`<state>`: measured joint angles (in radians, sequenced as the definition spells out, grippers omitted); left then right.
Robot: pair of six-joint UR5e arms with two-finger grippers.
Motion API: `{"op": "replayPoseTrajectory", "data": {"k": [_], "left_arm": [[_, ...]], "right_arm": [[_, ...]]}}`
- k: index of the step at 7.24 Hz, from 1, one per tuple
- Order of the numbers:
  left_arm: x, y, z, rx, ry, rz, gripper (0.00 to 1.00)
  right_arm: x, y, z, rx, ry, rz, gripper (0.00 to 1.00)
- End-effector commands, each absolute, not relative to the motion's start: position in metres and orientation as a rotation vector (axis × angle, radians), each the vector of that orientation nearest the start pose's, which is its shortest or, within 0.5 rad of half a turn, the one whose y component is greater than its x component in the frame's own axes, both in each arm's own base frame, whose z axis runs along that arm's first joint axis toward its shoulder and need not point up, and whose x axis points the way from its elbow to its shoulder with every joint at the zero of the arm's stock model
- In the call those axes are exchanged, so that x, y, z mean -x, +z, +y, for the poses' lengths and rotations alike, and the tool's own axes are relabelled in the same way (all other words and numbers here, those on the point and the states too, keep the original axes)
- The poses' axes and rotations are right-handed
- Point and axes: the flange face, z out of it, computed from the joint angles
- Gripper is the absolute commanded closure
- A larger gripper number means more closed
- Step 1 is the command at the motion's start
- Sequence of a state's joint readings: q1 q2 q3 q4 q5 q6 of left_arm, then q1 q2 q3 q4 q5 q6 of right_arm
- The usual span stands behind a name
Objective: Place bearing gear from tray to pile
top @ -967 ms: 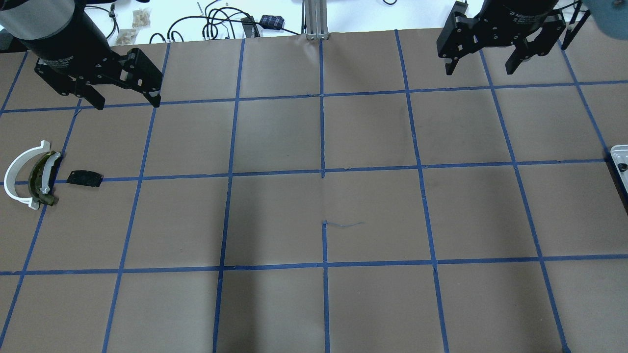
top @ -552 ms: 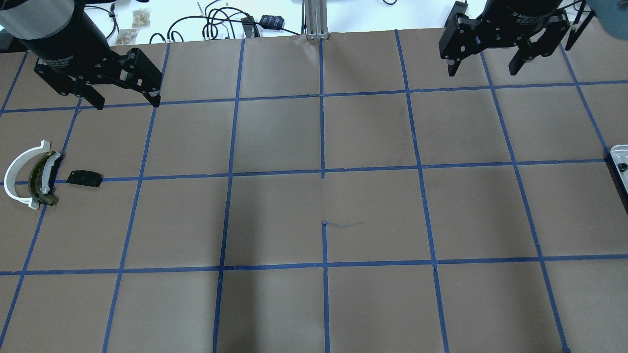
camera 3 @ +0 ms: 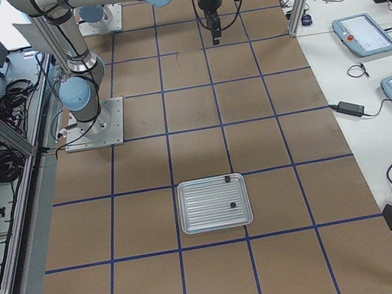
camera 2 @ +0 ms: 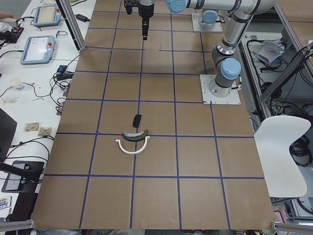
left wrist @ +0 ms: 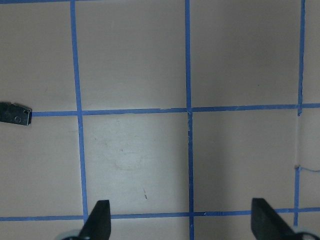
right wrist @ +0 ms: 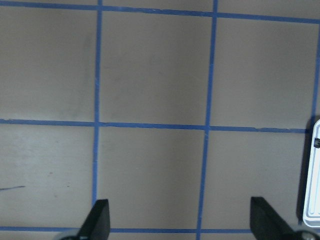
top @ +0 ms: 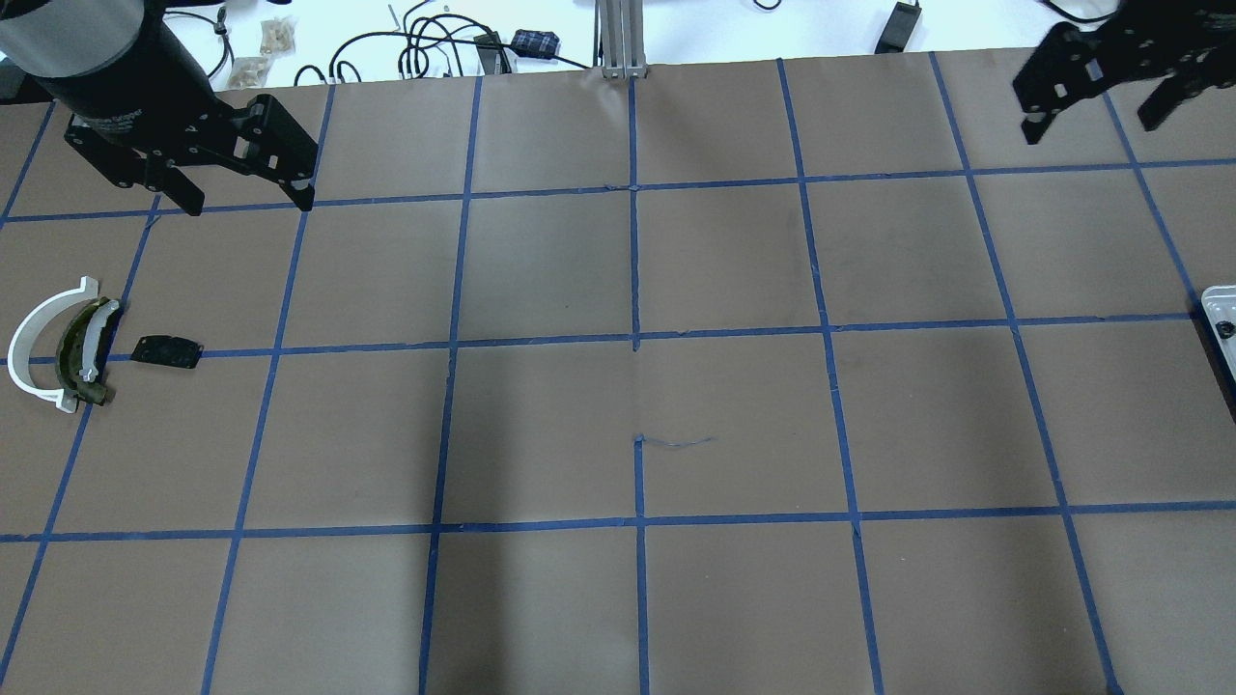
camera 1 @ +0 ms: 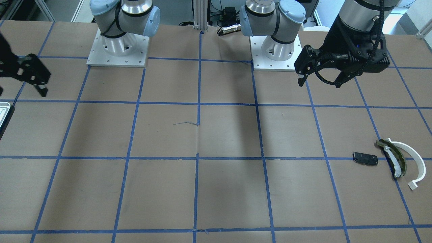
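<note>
Bearing gear could not be singled out. Two small dark items lay in the tray [camera 3: 205, 205]: one dark part [camera 3: 227, 179] against the rim on the side toward the table's middle, and a second dark part [camera 3: 233, 205] nearer the tray's centre. Both showed too small to tell which was the gear. Neither had been lifted. The tray sat at the end of the table on the robot's right. Only its edge entered the overhead view.

Change noted: over the last second the right gripper [top: 1093, 121] had travelled outward along the far side of the table, toward the tray's end. It remained high above the paper and short of the tray. Its jaws stood wide apart with nothing between them, and its wrist camera caught only the tray's rim at the frame's right edge.

The left gripper [top: 249, 198] had not moved. It hung above the table with its jaws spread and empty, near the pile but not over it.

The pile lay at the opposite end of the table and was unchanged. It held a white arc [top: 34, 338], an olive-green and white curved piece [top: 82, 352] nested against the arc, and a black plate [top: 167, 350] just beside them.

Assessment: the approach to the pick had begun and the transfer had not. The right arm was judged to need further travel outward and then a descent over the tray. The full length of the table lay between tray and pile.
</note>
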<state>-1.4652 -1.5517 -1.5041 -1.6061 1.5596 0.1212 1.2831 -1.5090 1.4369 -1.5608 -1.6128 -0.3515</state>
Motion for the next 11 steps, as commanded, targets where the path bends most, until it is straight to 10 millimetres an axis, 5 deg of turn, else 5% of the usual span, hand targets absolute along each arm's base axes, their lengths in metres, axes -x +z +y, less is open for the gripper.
{"op": "replayPoseTrajectory", "data": {"k": [1,3,5,9,11], "left_arm": [[0.082,0.527,-0.499,-0.025,-0.081,3.145,0.00],[0.082,0.527,-0.499,-0.025,-0.081,3.145,0.00],[0.082,0.527,-0.499,-0.025,-0.081,3.145,0.00],[0.082,0.525,-0.498,-0.024,-0.078,3.144,0.00],[0.082,0.525,-0.497,-0.027,-0.078,3.144,0.00]], "right_arm": [[0.154,0.486,-0.546,0.183,0.081,3.227,0.00],[0.267,0.433,-0.561,0.329,0.097,3.197,0.00],[0.370,0.351,-0.560,0.424,0.121,3.151,0.04],[0.461,0.249,-0.540,0.508,0.069,3.107,0.04],[0.473,0.217,-0.535,0.510,0.103,3.080,0.08]]}}
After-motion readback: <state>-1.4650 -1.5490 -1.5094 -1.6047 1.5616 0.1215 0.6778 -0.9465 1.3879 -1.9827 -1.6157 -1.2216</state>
